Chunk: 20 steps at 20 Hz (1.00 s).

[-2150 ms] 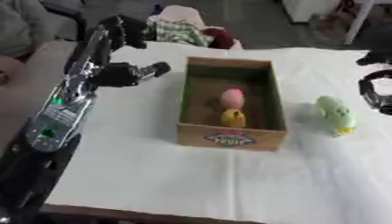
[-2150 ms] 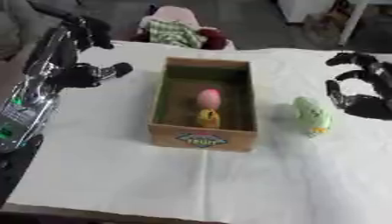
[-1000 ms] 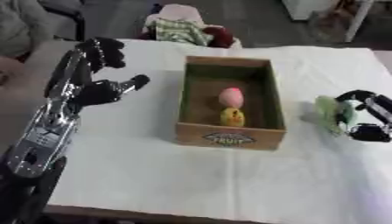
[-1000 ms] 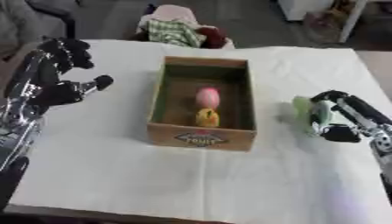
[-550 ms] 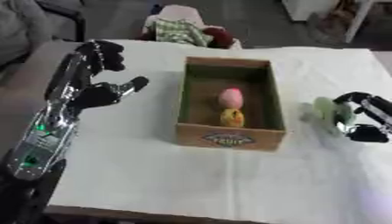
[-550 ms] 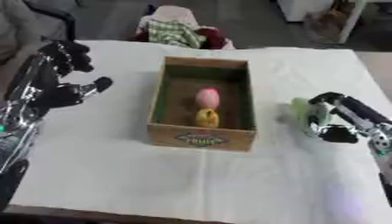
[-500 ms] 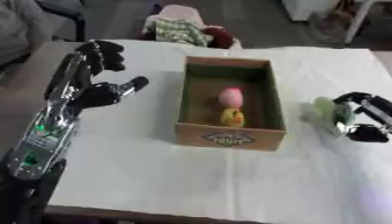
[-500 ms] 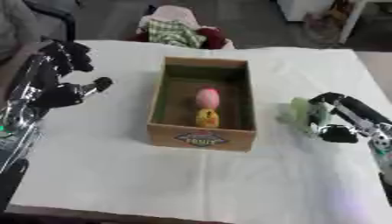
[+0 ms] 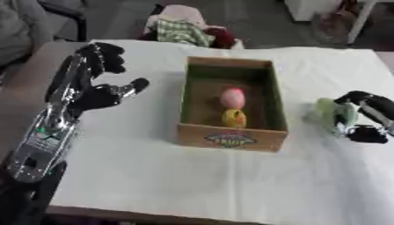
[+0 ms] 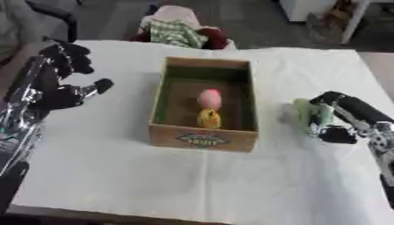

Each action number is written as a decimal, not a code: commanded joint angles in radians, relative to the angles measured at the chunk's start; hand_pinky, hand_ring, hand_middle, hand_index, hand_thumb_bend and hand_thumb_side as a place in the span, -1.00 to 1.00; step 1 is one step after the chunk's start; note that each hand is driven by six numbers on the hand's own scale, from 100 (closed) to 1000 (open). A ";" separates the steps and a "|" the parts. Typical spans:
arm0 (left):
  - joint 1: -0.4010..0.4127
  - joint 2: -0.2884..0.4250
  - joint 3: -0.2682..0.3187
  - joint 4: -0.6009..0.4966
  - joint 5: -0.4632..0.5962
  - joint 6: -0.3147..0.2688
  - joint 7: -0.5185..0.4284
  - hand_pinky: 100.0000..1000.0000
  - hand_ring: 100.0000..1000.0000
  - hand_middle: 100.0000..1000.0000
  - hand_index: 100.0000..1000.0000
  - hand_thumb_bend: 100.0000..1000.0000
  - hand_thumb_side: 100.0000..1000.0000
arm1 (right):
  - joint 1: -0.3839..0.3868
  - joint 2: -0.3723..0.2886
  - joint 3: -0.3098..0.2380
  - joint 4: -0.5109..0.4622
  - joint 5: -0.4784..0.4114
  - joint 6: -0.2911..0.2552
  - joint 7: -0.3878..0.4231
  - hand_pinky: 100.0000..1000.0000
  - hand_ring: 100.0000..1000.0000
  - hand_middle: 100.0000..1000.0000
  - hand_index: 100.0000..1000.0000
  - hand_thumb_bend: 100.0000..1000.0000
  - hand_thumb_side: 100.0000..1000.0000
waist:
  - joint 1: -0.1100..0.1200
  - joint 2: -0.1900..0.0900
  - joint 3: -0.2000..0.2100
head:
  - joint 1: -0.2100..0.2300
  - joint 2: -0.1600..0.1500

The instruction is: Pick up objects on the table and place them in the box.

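On my left, the left hand [image 9: 91,90] is up over the cloth [image 9: 154,167], well clear of the box [image 9: 228,137]. Its fingers are loosely spread, the upper ones bent a little at the tips, the thumb stuck out toward the box. It holds nothing. The arm runs down from it to the lower left corner of my view.

Past the far edge of the table I see a heap of fabric [image 9: 183,29], checked green and white with some red and pink in it. It is not on the cloth.

The box sits in the middle, cardboard, open at the top, its long sides running away from me, with a printed label on the near wall. Inside it I see two things on the floor, toward the near end: a pink one [image 9: 232,97], egg-shaped, and a yellow one [image 9: 234,117] just in front of it, the two touching or close to it. I cannot make out what either is.

To the right of the box, apart from it, a pale green toy [image 10: 311,115] lies on the cloth. The right hand [image 10: 344,115] is on it: the fingers curl over the top from the far side and the thumb comes in low on the near side, so the toy is pinched between them. I cannot tell whether it is lifted or resting on the cloth.
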 commanded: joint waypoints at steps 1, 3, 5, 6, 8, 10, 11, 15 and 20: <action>-0.008 0.010 0.012 -0.016 -0.005 0.002 0.001 0.28 0.00 -0.09 0.26 0.36 -1.00 | -0.010 -0.012 -0.005 0.005 0.030 0.007 -0.005 0.02 0.71 0.28 0.34 -1.00 -0.33 | 0.000 -0.012 0.001 | -0.002 -0.004; -0.008 0.010 0.012 -0.015 -0.005 0.003 0.002 0.28 0.00 -0.09 0.26 0.36 -1.00 | -0.009 -0.011 -0.006 0.004 0.035 0.018 -0.019 -0.13 0.59 0.03 0.06 -1.00 -0.42 | 0.000 -0.012 0.001 | -0.002 -0.004; -0.007 0.009 0.012 -0.015 -0.005 0.003 0.002 0.28 0.00 -0.09 0.26 0.36 -1.00 | -0.009 -0.011 -0.006 0.004 0.037 0.024 -0.032 -0.20 0.52 -0.19 -0.20 -1.00 -0.52 | 0.000 -0.012 0.001 | -0.003 -0.003; -0.007 0.009 0.012 -0.014 -0.005 0.003 0.002 0.28 0.00 -0.09 0.26 0.36 -1.00 | -0.009 -0.010 -0.006 0.004 0.036 0.027 -0.037 -0.22 0.51 -0.28 -0.32 -1.00 -0.56 | 0.000 -0.012 0.002 | -0.003 -0.003; -0.006 0.009 0.011 -0.014 -0.004 0.003 0.002 0.28 0.00 -0.09 0.26 0.36 -1.00 | -0.008 -0.009 -0.009 0.004 0.028 0.034 -0.053 -0.23 0.50 -0.39 -0.46 -1.00 -0.58 | 0.000 -0.013 0.002 | -0.003 -0.004; -0.006 0.010 0.012 -0.014 -0.004 0.003 0.002 0.28 0.00 -0.09 0.26 0.36 -1.00 | -0.008 -0.009 -0.012 0.002 0.017 0.041 -0.074 -0.23 0.50 -0.48 -0.57 -1.00 -0.60 | 0.000 -0.013 0.002 | -0.002 -0.005; -0.006 0.010 0.012 -0.013 -0.004 0.003 0.003 0.28 0.00 -0.09 0.26 0.36 -1.00 | -0.009 -0.008 -0.014 0.000 0.010 0.045 -0.087 -0.24 0.50 -0.55 -0.70 -1.00 -0.63 | 0.000 -0.014 0.002 | -0.003 -0.005; -0.006 0.010 0.012 -0.013 -0.003 0.004 0.004 0.28 0.00 -0.09 0.26 0.36 -1.00 | -0.012 -0.008 -0.017 -0.008 -0.021 0.053 -0.137 -0.28 0.48 -0.64 -0.82 -1.00 -0.69 | -0.001 -0.015 0.002 | -0.003 -0.006; -0.006 0.009 0.012 -0.014 0.000 0.004 0.006 0.29 0.00 -0.09 0.26 0.35 -1.00 | -0.023 -0.010 -0.018 -0.035 -0.076 0.052 -0.180 -0.29 0.47 -0.65 -0.83 -1.00 -0.73 | -0.002 -0.016 0.002 | -0.004 -0.007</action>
